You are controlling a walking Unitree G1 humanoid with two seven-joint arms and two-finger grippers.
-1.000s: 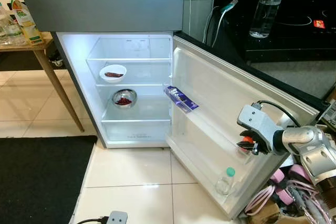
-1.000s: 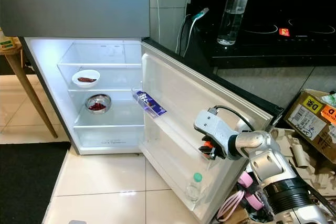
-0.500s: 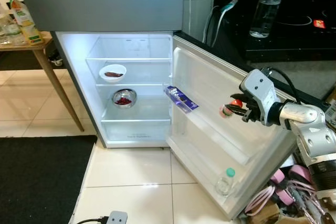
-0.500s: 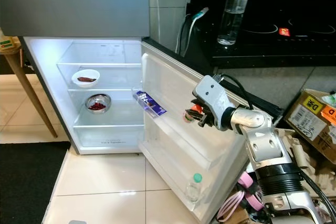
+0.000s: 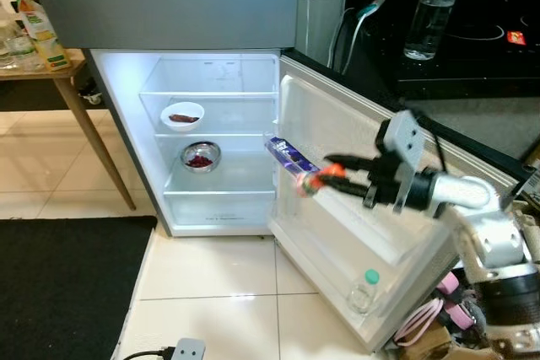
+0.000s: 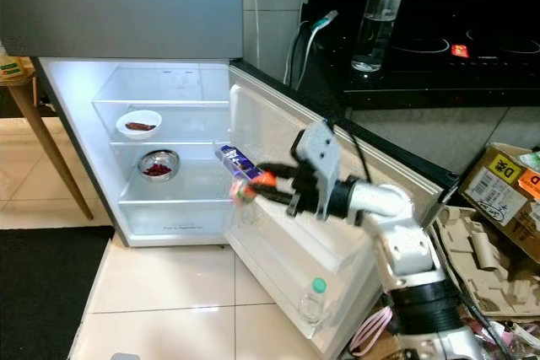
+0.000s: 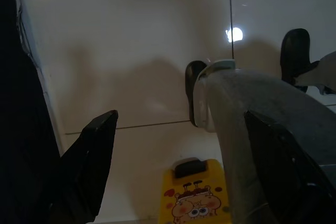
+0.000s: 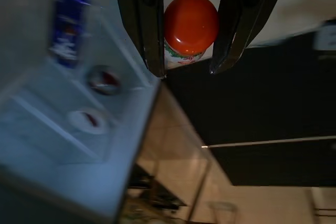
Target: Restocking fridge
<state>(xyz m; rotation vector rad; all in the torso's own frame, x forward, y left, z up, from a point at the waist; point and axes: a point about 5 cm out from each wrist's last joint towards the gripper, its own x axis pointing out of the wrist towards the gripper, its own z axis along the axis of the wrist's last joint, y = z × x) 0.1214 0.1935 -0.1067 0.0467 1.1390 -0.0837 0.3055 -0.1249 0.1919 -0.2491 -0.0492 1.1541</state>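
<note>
Landmark: open fridge door.

Low in the door's bottom bin, a clear bottle with a green cap is sitting; a tangle of pink cables is lying on the floor just beside the door's outer edge.

Right gripper is reaching across the inner face of the door, at the level of its upper shelf, fingers pointing toward the hinge side. Its two black fingers are closing narrowly on a small bottle with an orange-red cap; the cap is sitting squarely between the fingers, both touching it, the bottle body poking out past the tips. In the left eye view the bottle is hanging just beside the blue snack packet that is resting in the upper door shelf, close to it, contact not resolvable.

Left gripper is hanging over pale floor tile, fingers spread wide and gripping nothing; a yellow cartoon-print item is lying below it.

Beyond the door, inside the fridge cabinet: white bowl on the upper glass shelf, steel bowl with red contents on the shelf below.

Behind the door, a clear water bottle is standing on the black counter. A wooden table is standing on the cabinet's far side.
</note>
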